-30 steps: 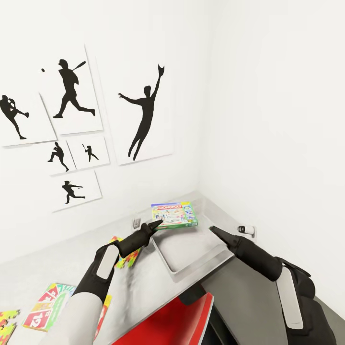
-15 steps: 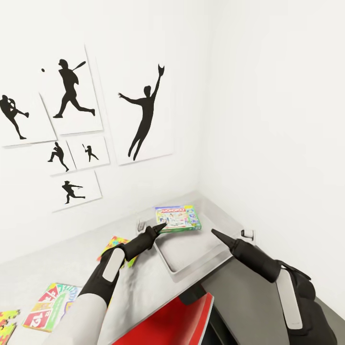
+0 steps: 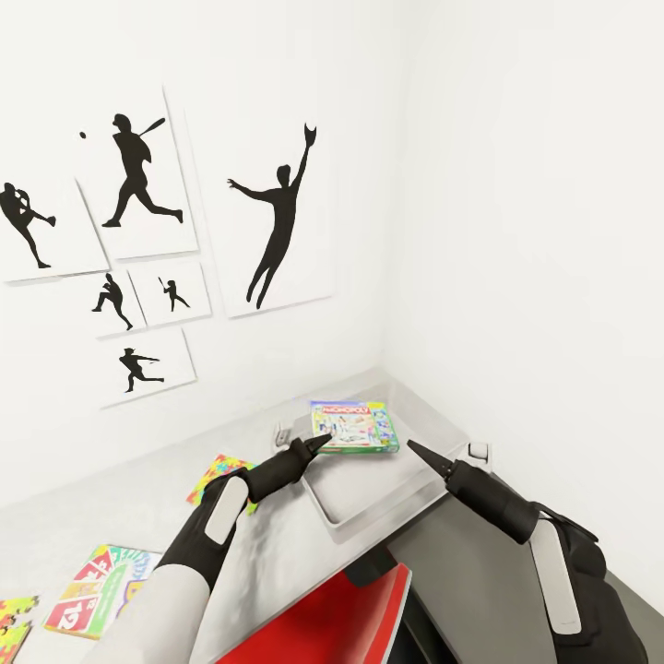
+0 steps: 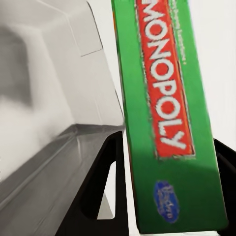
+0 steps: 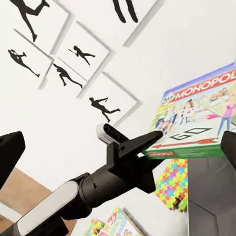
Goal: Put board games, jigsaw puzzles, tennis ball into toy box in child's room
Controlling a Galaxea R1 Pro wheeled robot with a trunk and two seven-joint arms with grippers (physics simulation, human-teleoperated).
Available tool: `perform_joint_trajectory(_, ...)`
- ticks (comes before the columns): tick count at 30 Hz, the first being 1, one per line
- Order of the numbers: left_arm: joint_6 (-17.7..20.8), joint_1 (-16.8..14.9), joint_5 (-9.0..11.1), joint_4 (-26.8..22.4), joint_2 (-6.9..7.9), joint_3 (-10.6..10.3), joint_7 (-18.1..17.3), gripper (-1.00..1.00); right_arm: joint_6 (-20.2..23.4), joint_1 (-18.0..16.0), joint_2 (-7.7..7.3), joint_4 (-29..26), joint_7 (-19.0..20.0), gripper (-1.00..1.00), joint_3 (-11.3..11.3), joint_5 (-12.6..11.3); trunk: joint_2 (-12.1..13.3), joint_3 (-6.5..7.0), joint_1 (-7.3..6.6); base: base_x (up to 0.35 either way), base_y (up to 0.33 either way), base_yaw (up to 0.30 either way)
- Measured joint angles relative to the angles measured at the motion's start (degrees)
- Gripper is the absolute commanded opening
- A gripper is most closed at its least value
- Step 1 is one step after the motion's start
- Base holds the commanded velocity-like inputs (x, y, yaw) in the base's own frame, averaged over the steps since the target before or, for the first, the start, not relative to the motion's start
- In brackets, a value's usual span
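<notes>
White-walled corner, silhouette pictures, grey table, left tool grasping Monopoly box over toy box, right tool state unclear

Toy box at the table's right end, in the wall corner: its floor lies open toward the front edge. A Monopoly box, gripped at its near edge by the left gripper, covers the tray's far end. The right gripper hangs above the right rim. A jigsaw puzzle and Skip-Bo box occupy the table's left.
</notes>
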Motion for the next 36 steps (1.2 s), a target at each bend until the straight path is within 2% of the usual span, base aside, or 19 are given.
perform_joint_trajectory(16, -0.4, 0.0, 0.0, 1.8, 0.00, -2.0, 0.2, -1.00, -0.1, 0.0, 0.00, 0.0, -0.1, 1.00, 0.1, 0.1, 0.0, 0.00, 0.00, 0.000, 0.000, 0.000)
perform_joint_trajectory(17, -0.4, 0.0, 0.0, 1.8, 0.00, -2.0, 0.2, 1.00, -0.1, 0.0, 0.00, 0.0, -0.2, 1.00, 0.1, 0.1, 0.0, 0.00, 0.00, 0.000, 0.000, 0.000)
perform_joint_trajectory(36, -0.4, 0.0, -0.1, 1.9, 0.00, -2.2, 0.9, 1.00, -0.1, 0.0, 0.00, 0.0, 0.1, 1.00, 0.1, 0.4, 0.0, 0.00, 0.00, 0.000, 0.000, 0.000)
